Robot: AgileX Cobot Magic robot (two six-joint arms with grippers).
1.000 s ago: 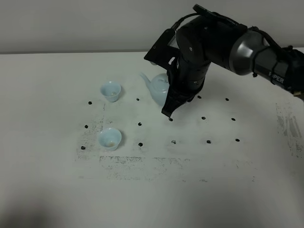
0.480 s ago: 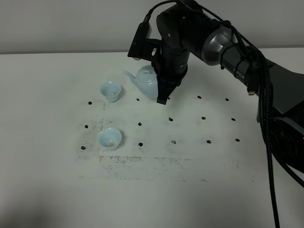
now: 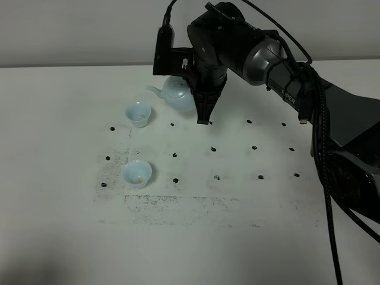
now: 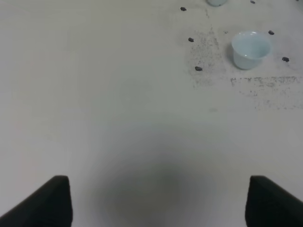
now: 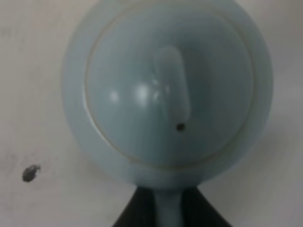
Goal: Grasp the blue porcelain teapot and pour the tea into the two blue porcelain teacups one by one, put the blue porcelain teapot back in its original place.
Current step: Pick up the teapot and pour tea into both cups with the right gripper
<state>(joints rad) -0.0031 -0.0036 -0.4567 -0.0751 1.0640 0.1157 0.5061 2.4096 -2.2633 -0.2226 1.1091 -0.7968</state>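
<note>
The blue porcelain teapot [image 3: 176, 95] hangs above the table at the back, its spout pointing left toward the far teacup [image 3: 138, 114]. My right gripper [image 3: 200, 110] is shut on the teapot's handle; in the right wrist view the lidded teapot [image 5: 168, 90] fills the frame, with the handle pinched between the dark fingers of the gripper [image 5: 169, 213]. The near teacup [image 3: 137, 173] stands in front of the far one, upright. The left wrist view shows my left gripper [image 4: 163, 203] open over bare table, with one teacup [image 4: 250, 48] ahead of it and the rim of the other teacup [image 4: 216, 2] at the frame edge.
Small black dots [image 3: 214, 149] mark a grid on the white table [image 3: 249, 237], with smudged grey patches [image 3: 178, 205] near the cups. The right arm's body and cables [image 3: 320, 136] stretch across the right side.
The right arm has carried the teapot left and farther back, bringing its spout close to the far teacup. Both cups have stayed put.
</note>
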